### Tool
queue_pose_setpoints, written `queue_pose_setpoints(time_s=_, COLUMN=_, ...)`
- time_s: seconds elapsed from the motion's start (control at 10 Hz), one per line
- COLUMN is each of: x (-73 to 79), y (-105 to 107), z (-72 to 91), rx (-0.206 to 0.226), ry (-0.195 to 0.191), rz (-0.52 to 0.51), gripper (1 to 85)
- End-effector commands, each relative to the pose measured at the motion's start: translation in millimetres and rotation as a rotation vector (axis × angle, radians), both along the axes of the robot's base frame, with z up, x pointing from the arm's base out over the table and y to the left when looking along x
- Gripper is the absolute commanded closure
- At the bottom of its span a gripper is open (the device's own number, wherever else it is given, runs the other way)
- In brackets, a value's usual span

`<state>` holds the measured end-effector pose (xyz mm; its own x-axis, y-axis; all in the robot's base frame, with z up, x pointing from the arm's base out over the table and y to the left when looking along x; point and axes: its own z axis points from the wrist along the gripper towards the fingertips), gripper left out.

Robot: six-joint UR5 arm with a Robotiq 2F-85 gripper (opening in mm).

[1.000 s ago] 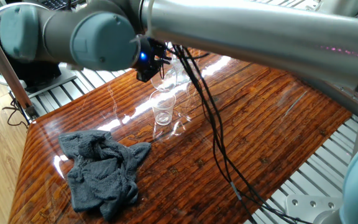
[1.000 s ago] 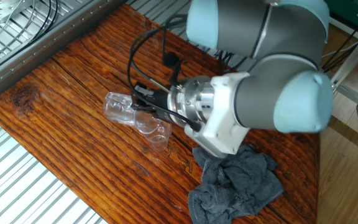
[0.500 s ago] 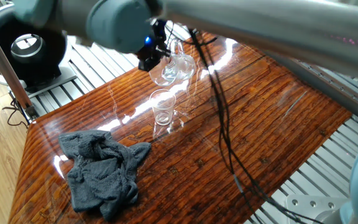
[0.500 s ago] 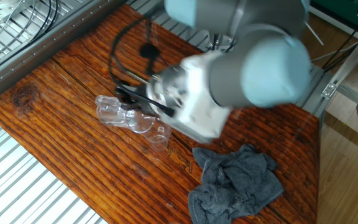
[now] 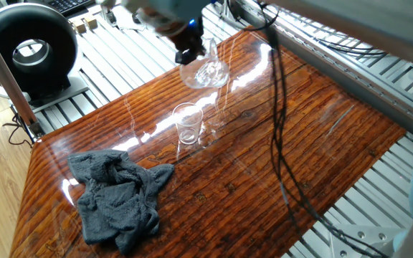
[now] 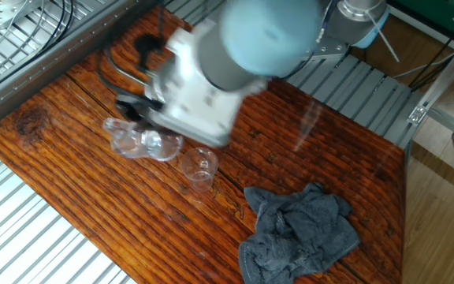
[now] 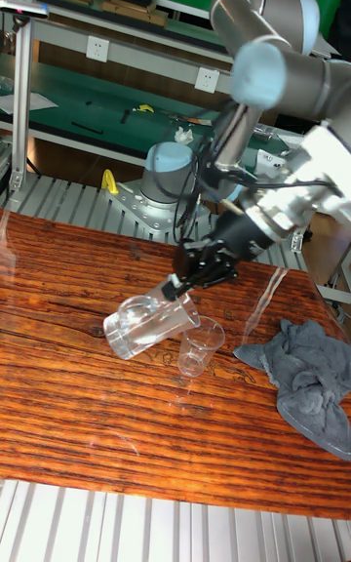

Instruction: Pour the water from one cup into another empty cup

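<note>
My gripper (image 7: 181, 284) is shut on the larger clear cup (image 7: 146, 316), which is held tilted almost onto its side well above the table. Its mouth points toward the smaller empty cup (image 7: 200, 333), which stands upright close beside it. In one fixed view the tilted cup (image 5: 205, 72) hangs beyond the small cup (image 5: 188, 123), under the gripper (image 5: 192, 51). From the other side the large cup (image 6: 140, 143) lies left of the small cup (image 6: 199, 167), and the gripper (image 6: 131, 105) is above it. The water is too clear to make out in either cup.
A crumpled grey cloth (image 5: 117, 197) lies on the wooden table (image 5: 314, 136) near the small cup, also seen as the cloth (image 6: 298, 233) and cloth (image 7: 314, 377). Black cables (image 5: 278, 129) hang from the arm over the table. Metal slats surround the tabletop.
The arm has moved a little sideways, carrying the tilted large cup away from the small cup's rim. The small cup and cloth have stayed put.
</note>
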<state>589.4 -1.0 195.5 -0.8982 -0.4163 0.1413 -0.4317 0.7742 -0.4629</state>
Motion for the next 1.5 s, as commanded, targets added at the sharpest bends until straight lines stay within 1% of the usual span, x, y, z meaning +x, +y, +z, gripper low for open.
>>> queue_pose_setpoints(time_s=0.0, x=-10.1, y=-2, z=-12.5, rx=0.133, ry=0.045, rz=0.009, gripper=84.7)
queue_pose_setpoints(time_s=0.1, x=-16.2, y=8, z=-19.7, rx=0.191, ry=0.08, rz=0.04, gripper=84.7)
queue_pose_setpoints(time_s=0.2, x=-18.2, y=5, z=-21.3, rx=0.196, ry=0.099, rz=0.074, gripper=84.7)
queue_pose_setpoints(time_s=0.4, x=-19.1, y=-6, z=-25.6, rx=0.206, ry=0.121, rz=0.132, gripper=84.7)
queue_pose_setpoints(time_s=0.5, x=-16.4, y=-19, z=-25.0, rx=0.194, ry=0.13, rz=0.196, gripper=84.7)
queue_pose_setpoints(time_s=0.6, x=-20.0, y=-23, z=-23.8, rx=0.209, ry=0.145, rz=0.225, gripper=84.7)
queue_pose_setpoints(time_s=0.7, x=-24.2, y=-27, z=-22.5, rx=0.233, ry=0.178, rz=0.291, gripper=84.7)
queue_pose_setpoints(time_s=0.8, x=-28.5, y=-31, z=-23.8, rx=0.271, ry=0.203, rz=0.341, gripper=84.7)
queue_pose_setpoints(time_s=0.9, x=-33.0, y=-31, z=-28.9, rx=0.323, ry=0.212, rz=0.363, gripper=84.7)
queue_pose_setpoints(time_s=1.0, x=-38.0, y=-27, z=-36.2, rx=0.351, ry=0.211, rz=0.367, gripper=84.7)
queue_pose_setpoints(time_s=1.1, x=-42.5, y=-22, z=-45.4, rx=0.382, ry=0.224, rz=0.39, gripper=84.7)
queue_pose_setpoints(time_s=1.2, x=-45.2, y=-21, z=-53.1, rx=0.394, ry=0.239, rz=0.417, gripper=84.7)
queue_pose_setpoints(time_s=1.3, x=-48.1, y=-26, z=-57.0, rx=0.378, ry=0.267, rz=0.448, gripper=84.7)
queue_pose_setpoints(time_s=1.4, x=-51.8, y=-26, z=-58.6, rx=0.382, ry=0.29, rz=0.469, gripper=84.7)
